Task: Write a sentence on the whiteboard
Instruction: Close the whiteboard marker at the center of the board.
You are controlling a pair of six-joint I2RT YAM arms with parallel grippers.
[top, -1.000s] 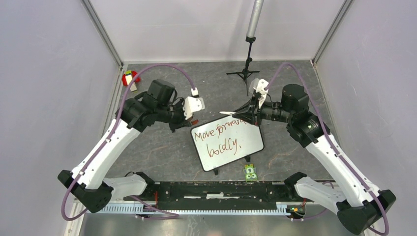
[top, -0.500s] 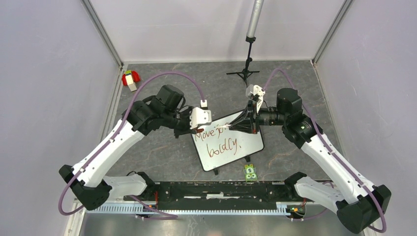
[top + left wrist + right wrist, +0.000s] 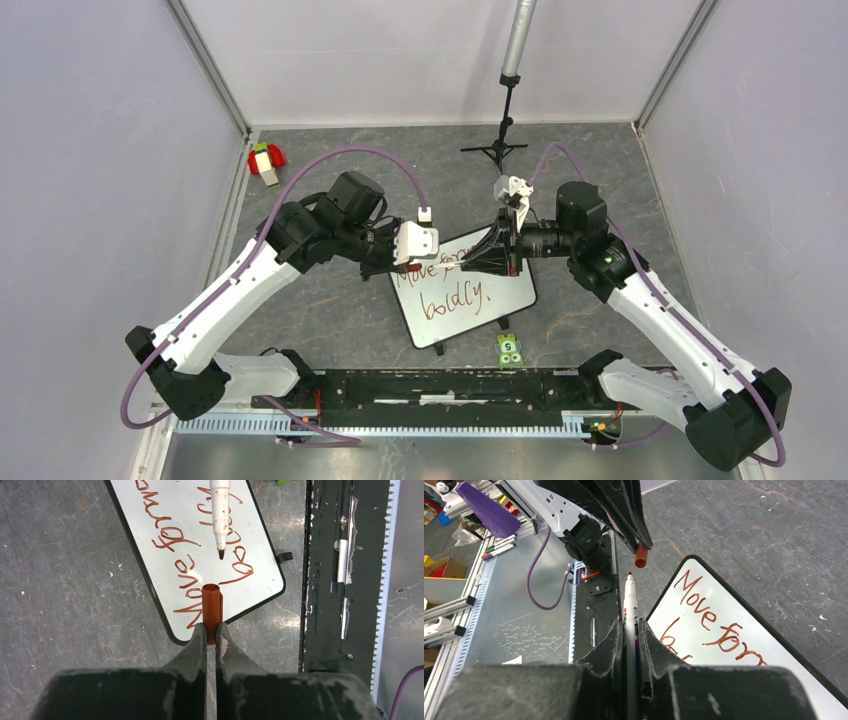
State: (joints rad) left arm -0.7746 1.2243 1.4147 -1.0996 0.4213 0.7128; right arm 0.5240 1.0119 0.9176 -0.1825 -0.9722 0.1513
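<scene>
Reddish-brown sentence [image 3: 455, 297] spans two lines on glossy white whiteboard [image 3: 510, 283].

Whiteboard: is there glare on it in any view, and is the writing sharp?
Left wrist view: one small glare spot on the whiteboard, writing sharp; top view: even light, no glare, letters small; right wrist view: writing sharp, no glare.

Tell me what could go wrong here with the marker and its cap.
The marker is not lined up with the cap, so it may miss the opening.
Both hang over the sentence; a slip could streak the whiteboard.
The left hand pinches only the cap's end, so it may tilt.
</scene>
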